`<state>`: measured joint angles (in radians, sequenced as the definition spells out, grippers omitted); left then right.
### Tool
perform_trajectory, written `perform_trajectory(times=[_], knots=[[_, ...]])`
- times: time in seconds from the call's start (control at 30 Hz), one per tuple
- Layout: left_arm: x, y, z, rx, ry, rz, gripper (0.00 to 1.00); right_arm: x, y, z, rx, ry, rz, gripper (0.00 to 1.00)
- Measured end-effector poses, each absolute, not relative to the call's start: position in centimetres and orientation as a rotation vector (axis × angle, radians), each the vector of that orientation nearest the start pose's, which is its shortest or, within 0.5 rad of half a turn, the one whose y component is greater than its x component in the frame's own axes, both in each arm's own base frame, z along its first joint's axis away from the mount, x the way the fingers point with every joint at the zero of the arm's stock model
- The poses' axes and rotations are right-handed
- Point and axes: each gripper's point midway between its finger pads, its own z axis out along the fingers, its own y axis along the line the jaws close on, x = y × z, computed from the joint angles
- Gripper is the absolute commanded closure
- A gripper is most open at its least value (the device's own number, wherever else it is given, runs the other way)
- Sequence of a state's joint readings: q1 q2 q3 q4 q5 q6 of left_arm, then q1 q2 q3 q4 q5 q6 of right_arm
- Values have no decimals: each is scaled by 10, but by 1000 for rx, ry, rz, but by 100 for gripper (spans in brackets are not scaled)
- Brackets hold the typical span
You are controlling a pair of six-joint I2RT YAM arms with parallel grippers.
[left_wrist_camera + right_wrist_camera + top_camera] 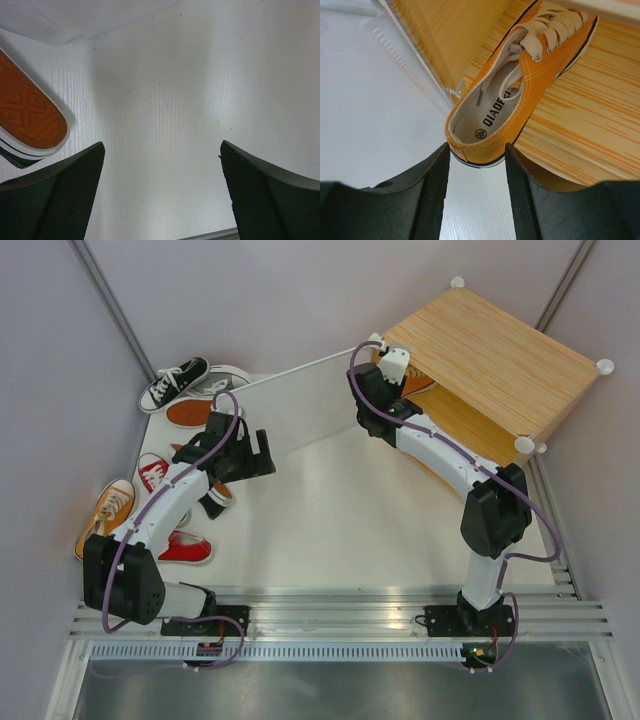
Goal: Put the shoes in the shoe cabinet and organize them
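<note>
The shoe cabinet stands at the back right, its frosted door swung open to the left. An orange shoe lies on the inner wood shelf, heel hanging over the edge. My right gripper has its half-open fingertips just behind that heel, not around it. In the top view it reaches into the cabinet mouth beside the orange shoe. My left gripper is open over bare floor, with an overturned shoe to its left. The left gripper hovers near the shoe pile.
More shoes lie at the left: a black one, a grey one, a sole-up one, two red ones and an orange one. Walls close in on both sides. A metal rail runs along the near edge.
</note>
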<state>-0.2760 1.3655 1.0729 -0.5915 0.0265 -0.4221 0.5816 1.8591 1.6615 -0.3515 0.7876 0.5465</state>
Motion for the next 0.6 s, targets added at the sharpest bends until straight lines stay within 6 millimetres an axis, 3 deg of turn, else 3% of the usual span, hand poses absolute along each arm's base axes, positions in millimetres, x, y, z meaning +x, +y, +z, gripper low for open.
perform_trajectory(times=[0.27,0.37,0.5,0.6], knots=[[328,-116,143,-169,2475,-337,1,496,187,237,441,1876,-137,48],[328,-116,143,-169,2475,-337,1,498,187,235,445,1876,-141,58],[328,-116,143,-169,2475,-337,1,499,187,236,444,1873,-140,87],[328,-115,143,-169,2474,-336,1,500,186,237,425,1878,-149,99]])
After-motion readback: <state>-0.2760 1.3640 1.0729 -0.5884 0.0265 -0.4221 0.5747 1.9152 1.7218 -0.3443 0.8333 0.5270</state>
